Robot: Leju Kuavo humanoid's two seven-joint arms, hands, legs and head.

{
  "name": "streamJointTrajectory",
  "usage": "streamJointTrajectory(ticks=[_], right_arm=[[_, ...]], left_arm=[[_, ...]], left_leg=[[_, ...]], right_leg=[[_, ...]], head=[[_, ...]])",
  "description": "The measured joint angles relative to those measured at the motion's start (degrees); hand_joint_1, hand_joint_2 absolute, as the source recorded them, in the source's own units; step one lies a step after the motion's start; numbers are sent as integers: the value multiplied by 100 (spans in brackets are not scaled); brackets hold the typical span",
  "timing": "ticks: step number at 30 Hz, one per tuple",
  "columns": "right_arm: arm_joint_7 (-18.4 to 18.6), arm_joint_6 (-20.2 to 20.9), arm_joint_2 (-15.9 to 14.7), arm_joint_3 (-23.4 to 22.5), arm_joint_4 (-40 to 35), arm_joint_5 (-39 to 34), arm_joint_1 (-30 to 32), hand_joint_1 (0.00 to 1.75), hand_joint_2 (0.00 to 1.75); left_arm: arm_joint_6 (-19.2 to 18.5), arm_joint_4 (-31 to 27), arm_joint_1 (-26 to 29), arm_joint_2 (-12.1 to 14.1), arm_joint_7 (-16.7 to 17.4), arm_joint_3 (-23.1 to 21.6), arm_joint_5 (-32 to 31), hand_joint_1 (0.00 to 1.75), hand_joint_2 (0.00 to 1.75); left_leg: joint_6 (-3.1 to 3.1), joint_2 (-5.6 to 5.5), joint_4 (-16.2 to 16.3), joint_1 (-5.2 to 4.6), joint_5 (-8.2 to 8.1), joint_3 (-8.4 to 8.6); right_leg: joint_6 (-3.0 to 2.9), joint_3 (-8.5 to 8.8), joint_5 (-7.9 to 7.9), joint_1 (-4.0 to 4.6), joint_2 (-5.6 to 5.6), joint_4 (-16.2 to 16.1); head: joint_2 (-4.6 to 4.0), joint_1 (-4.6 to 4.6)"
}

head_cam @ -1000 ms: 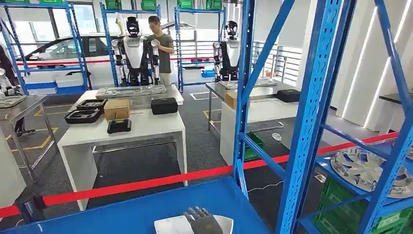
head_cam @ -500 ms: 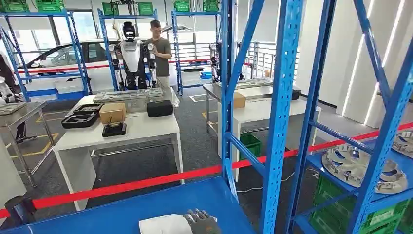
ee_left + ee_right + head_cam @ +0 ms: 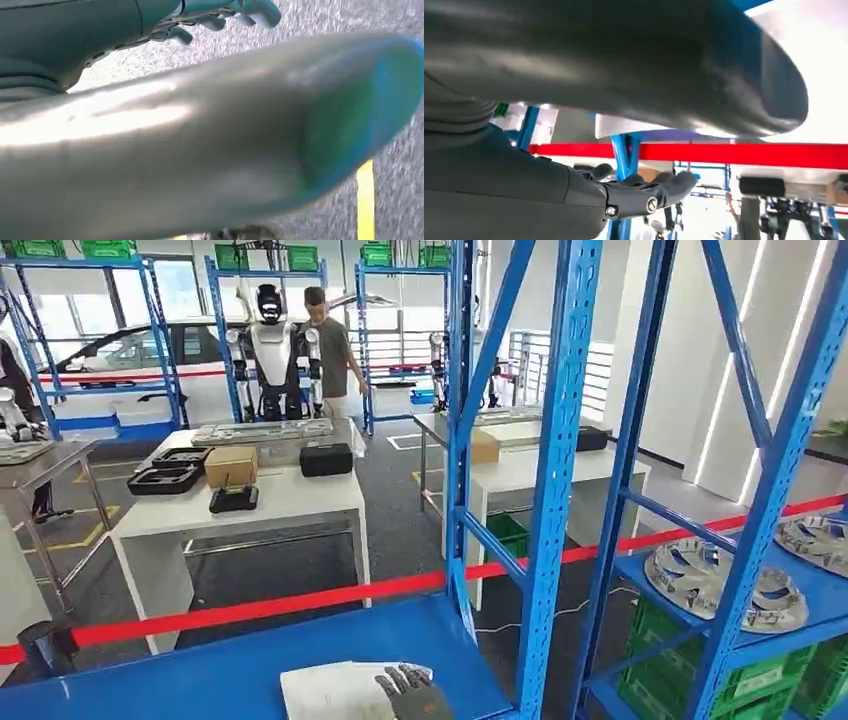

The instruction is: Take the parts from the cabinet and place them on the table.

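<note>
My right hand [image 3: 415, 695] is above the flat pale part [image 3: 330, 690], which rests on the near blue shelf [image 3: 200, 670]; whether either hand grips cannot be told. My left hand [image 3: 220, 15] shows fingers spread above grey floor.

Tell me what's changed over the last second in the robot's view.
The whole head view has shifted, so the camera turned; the things did not move. More of the wheel covers on the blue rack shelf now shows. The person beside the far robot has turned. The right hand is still above the pale flat part.
</note>
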Motion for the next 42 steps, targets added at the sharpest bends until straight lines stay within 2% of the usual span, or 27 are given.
streamJointTrajectory(ticks=[1, 2, 4, 5, 6, 7, 8, 9, 10, 11, 12, 13, 14, 18, 19, 23, 29, 37, 42], right_arm=[[18, -24, -31, 5, -2, 0, -2, 0, 0], [67, -50, -44, 39, 0, 39, -16, 0, 175], [164, -59, -79, 88, 0, 112, -14, 0, 175], [190, -59, -92, 103, 2, 129, -10, 0, 175], [232, -59, -108, 140, 7, 168, -11, 0, 175], [269, -59, -129, 181, 7, 194, -12, 0, 175], [290, -59, -143, 195, 7, 212, -16, 0, 175], [321, -61, -149, 199, 7, 223, -25, 0, 175], [380, -72, -178, 203, 7, 223, -46, 0, 175], [415, -77, -186, 216, 9, 223, -59, 0, 175], [437, -86, -191, 230, 11, 223, -60, 0, 175], [446, -92, -191, 236, 13, 223, -47, 0, 175], [452, -94, -204, 243, 20, 223, -42, 0, 175], [477, -162, -226, 286, 24, 219, -42, 0, 175], [496, -190, -230, 299, 24, 221, -45, 0, 0], [557, -282, -241, 324, 24, 223, -59, 0, 0], [575, -370, -241, 339, 24, 223, -90, 0, 0], [601, -385, -241, 354, 24, 221, -92, 0, 0], [608, -400, -241, 354, 24, 212, -91, 0, 0]], left_arm=[[9, -4, -2, 7, -11, 2, -20, 0, 0], [15, -9, -2, 9, -20, 2, -46, 0, 0], [15, -4, 9, 0, -20, 4, -79, 0, 0], [15, -4, 11, 0, -18, 4, -92, 0, 0], [11, 0, 11, -2, -20, 4, -94, 0, 0], [2, 2, 14, -4, -22, 4, -94, 0, 0], [-9, 2, 15, -6, -42, 4, -94, 0, 0], [-15, 2, 14, -9, -77, 7, -96, 0, 0], [-15, 2, 16, -15, -147, 7, -101, 0, 0], [-13, 2, 13, -19, -210, 7, -107, 0, 0], [-11, 2, 16, -20, -286, 7, -114, 0, 0], [-11, 2, 20, -17, -323, 7, -114, 0, 0], [-11, 2, 26, -17, -350, 7, -116, 0, 0], [-9, 5, 28, -22, -501, 7, -118, 0, 0], [-9, 5, 28, -15, -542, 7, -116, 0, 0], [-85, 5, 31, -2, -623, 13, -70, 0, 0], [-92, 5, 30, -2, -654, 13, -74, 0, 0], [-87, 5, 31, 2, -656, 15, -85, 0, 0], [-76, 5, 31, 9, -649, 17, -105, 0, 0]], left_leg=[[22, 5, -22, 21, 56, 16], [66, 10, -23, 31, 101, -30], [55, 12, -9, 32, 154, -107], [47, 12, 6, 32, 172, -146], [39, 11, 22, 35, 179, -173], [35, 13, 41, 38, 181, -186], [31, 12, 56, 40, 179, -188], [17, 12, 74, 42, 170, -185], [-9, 13, 94, 42, 153, -190], [-41, 16, 113, 10, 154, -222], [-75, 14, 106, 17, 165, -234], [-35, 12, 130, -2, 145, -238], [-36, 12, 112, 11, 159, -235], [-89, 12, 68, 17, 191, -230], [-95, 11, 62, 17, 195, -230], [-129, 10, 53, 18, 216, -234], [-137, 10, 54, 21, 226, -237], [-125, 8, 99, -2, 230, -275], [-64, 3, 142, -22, 228, -322]], right_leg=[[29, -54, -114, -12, 5, 92], [61, -178, -389, -28, -2, 402], [122, -518, -883, -63, -9, 1315], [142, -636, -1015, -72, -10, 1666], [154, -639, -1010, -83, -12, 1755], [160, -473, -878, -91, -18, 1541], [157, -203, -682, -99, -23, 1123], [146, 79, -491, -102, -28, 640], [101, 389, -401, -96, -45, 23], [61, 416, -432, -51, -43, -6], [19, 406, -403, -54, -39, -29], [39, 407, -380, -64, -44, -60], [34, 403, -382, -56, -39, -59], [-6, 390, -377, -45, -34, -56], [-11, 388, -375, -45, -36, -56], [-29, 384, -364, -43, -38, -53], [-42, 384, -350, -49, -37, -53], [0, 376, -318, -68, -40, -67], [50, 356, -292, -93, -43, -69]], head=[[0, -2], [0, 22], [0, 30], [0, 35], [0, 35], [0, 39], [0, 39], [0, 39], [0, 41], [0, 24], [0, 42], [0, 30], [0, 19], [0, 22], [0, 19], [0, 19], [0, 19], [0, 19], [0, 17]])
